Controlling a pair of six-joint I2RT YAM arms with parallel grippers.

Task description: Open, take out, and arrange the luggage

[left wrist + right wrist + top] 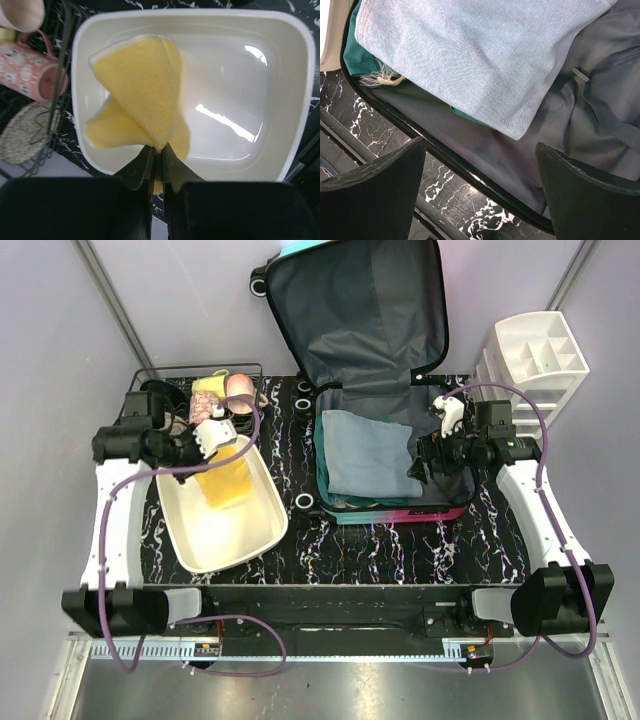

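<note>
Left gripper (156, 150) clenched on a yellow cloth (145, 90), pinching one corner and dangling the rest over the white tub (287, 55) on the left of the table. Right gripper (480, 145) released, fingers spread wide and holding nothing, hovering over the near right edge of the luggage (360, 310). Lying open mid-table, lid propped up at the back, dark grey lining exposed. Inside the lower shell, a folded pale blue cloth (365, 450) resting on a teal one. Far left, a wire basket (250, 367) with a pink mug (238, 387); far right, a white drawer organizer (530, 355).
</note>
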